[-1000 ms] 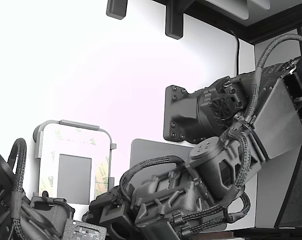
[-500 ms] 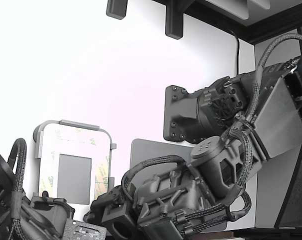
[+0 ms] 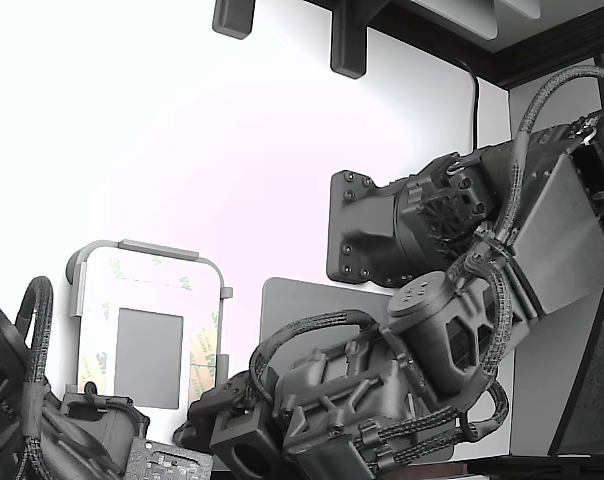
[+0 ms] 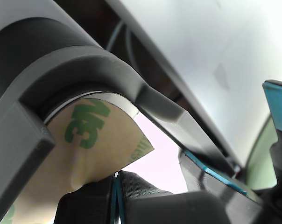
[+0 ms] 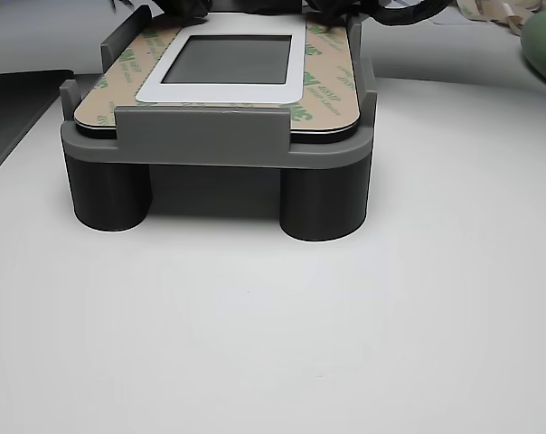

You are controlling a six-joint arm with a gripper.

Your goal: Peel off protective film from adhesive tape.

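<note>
Curling up from the plate's corner, the protective film [image 4: 92, 147] has its lifted edge pinched between the end effector [image 4: 116, 179] fingers; the plate sits in a grey holder [image 5: 201, 136] on the white worktop [image 5: 273, 325].

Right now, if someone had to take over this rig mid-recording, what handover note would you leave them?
End effector: down at the plate's corner; open or shut cannot be told.
Protective film: one corner curled up off the plate beside the fingertips. Whether it is pinched cannot be told.
Fixture: grey, holds the white plate flat; tan 3M liner still covers the border strips.
Done: corner lifted at most.
Left: grip the corner, peel the liner off.
</note>
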